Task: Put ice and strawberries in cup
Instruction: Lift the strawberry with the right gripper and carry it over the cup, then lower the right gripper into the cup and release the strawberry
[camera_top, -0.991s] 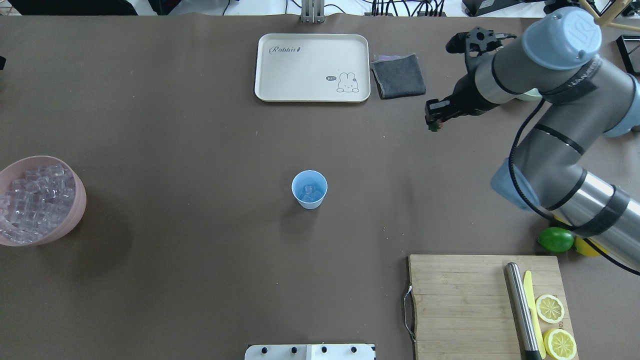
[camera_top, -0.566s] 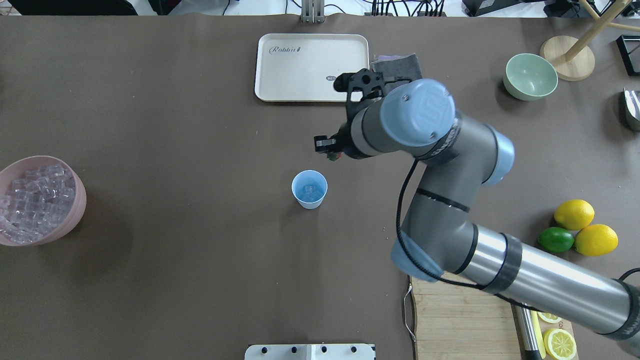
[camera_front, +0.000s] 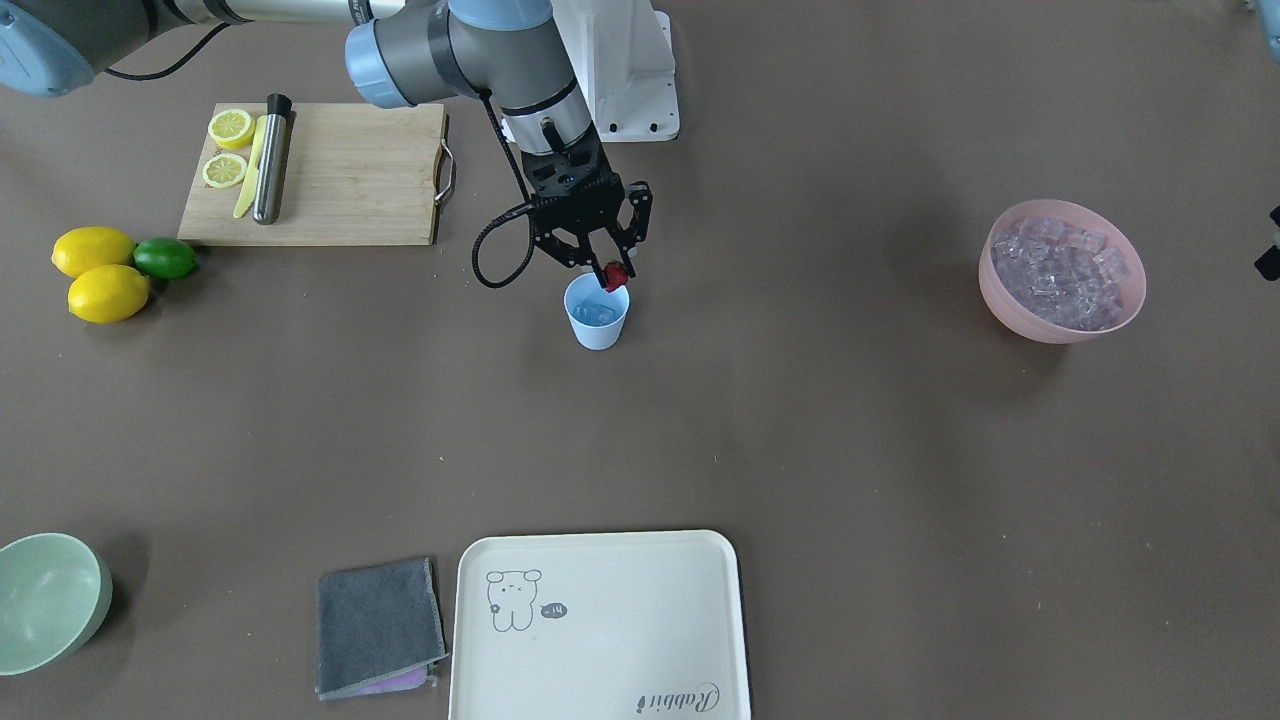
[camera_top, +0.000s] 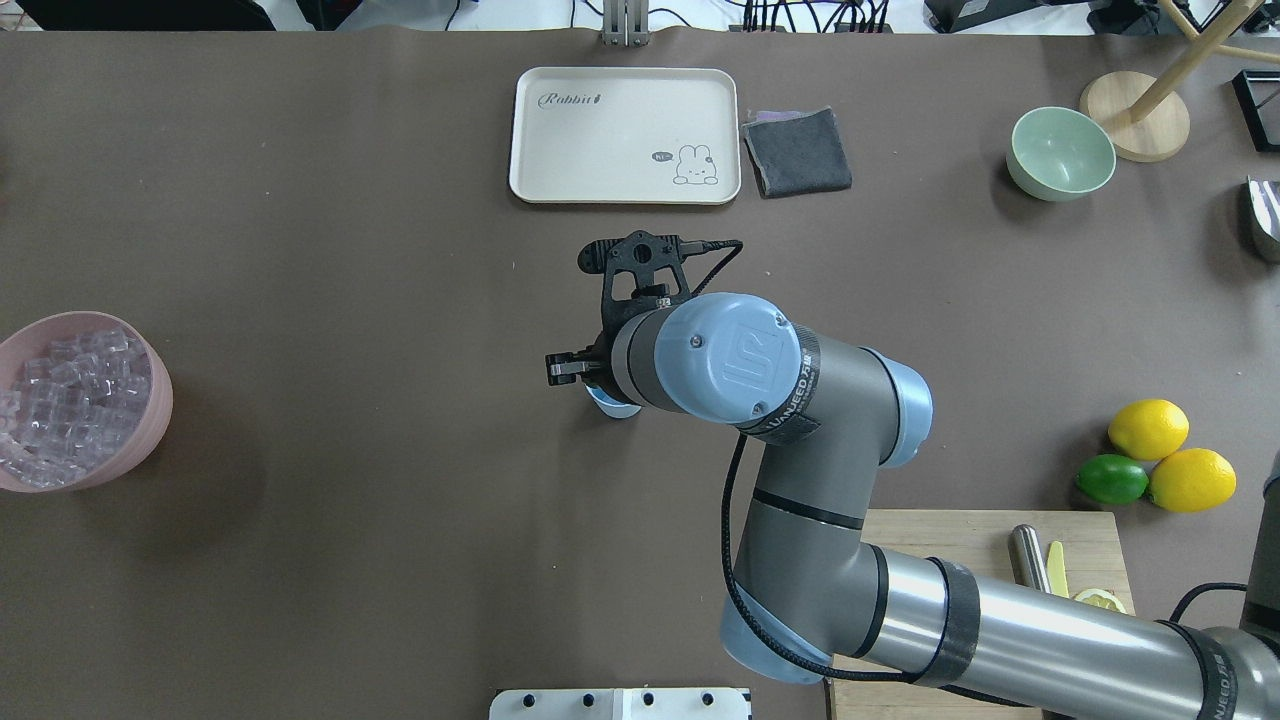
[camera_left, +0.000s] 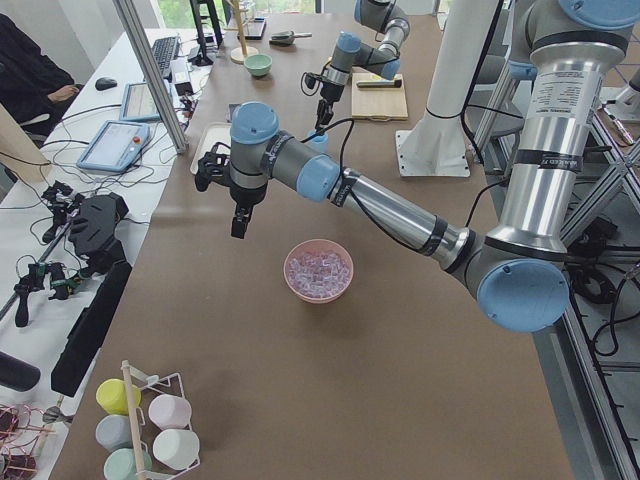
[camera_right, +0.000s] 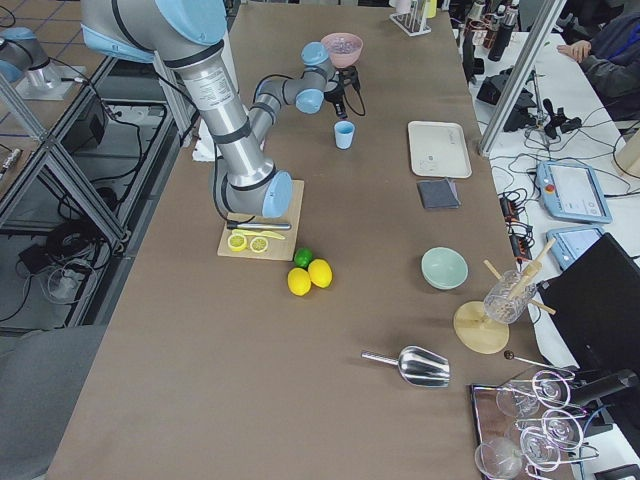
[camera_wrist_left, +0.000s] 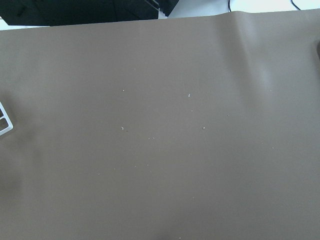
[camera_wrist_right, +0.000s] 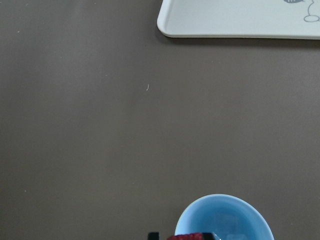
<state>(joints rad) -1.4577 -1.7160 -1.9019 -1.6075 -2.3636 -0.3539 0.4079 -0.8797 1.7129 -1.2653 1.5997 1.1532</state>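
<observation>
Matte brown table (camera_top: 330, 560), faint creases and specks; cluttered white bench (camera_left: 25, 225) alongside.
Right gripper (camera_front: 611, 268) clamped on the red strawberry (camera_front: 616, 277) just above the rim of the tapered light-blue plastic cup (camera_front: 597, 328); glassy ice (camera_front: 594, 312) cubes inside it. Left gripper (camera_left: 239, 222): empty; can't tell whether it's open or closed.

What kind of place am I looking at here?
Probably a robotics lab staged as a drink bar: an industrial robot arm over a cup, a pink bowl of ice, and a tablet on the operators' desk alongside.

R tool (camera_front: 604, 268) w/ strawberry (camera_front: 616, 276), now over cup (camera_front: 597, 328)
</observation>
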